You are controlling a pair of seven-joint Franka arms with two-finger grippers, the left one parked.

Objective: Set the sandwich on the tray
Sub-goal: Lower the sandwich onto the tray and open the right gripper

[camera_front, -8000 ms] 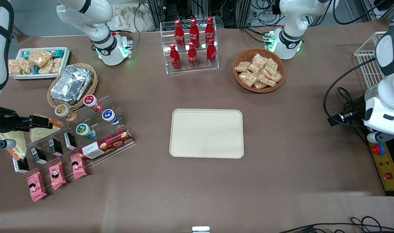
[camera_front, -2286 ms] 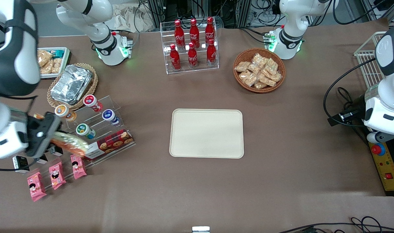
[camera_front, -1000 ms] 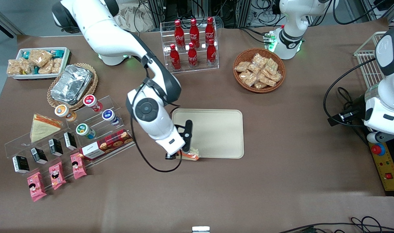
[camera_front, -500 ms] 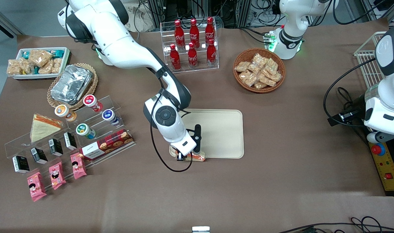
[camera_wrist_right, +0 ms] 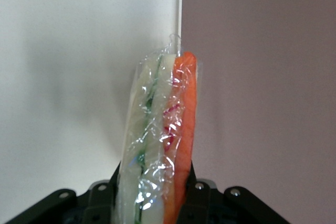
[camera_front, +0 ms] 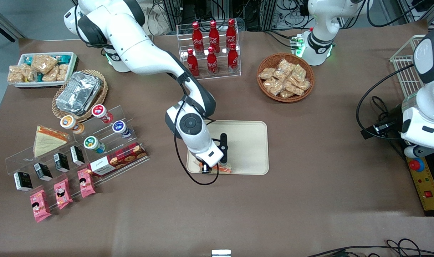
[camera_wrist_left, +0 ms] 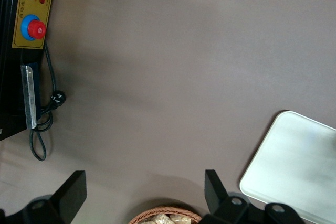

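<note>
A: Where's the sandwich (camera_wrist_right: 160, 140) now?

B: Pinched on its flat sides in the claw (camera_front: 217, 168), which is closed on it above the tray (camera_front: 250, 142), at the tray edge nearest the front camera.

A: Why is it carried cut edge outward?

B: Probably because gripping the bread faces lets the wedge hang clear of the fingers, ready to be lowered flat. In the wrist view it straddles the rim, partly over the counter (camera_wrist_right: 262, 77), so I'd say it needs moving inward before release.
</note>
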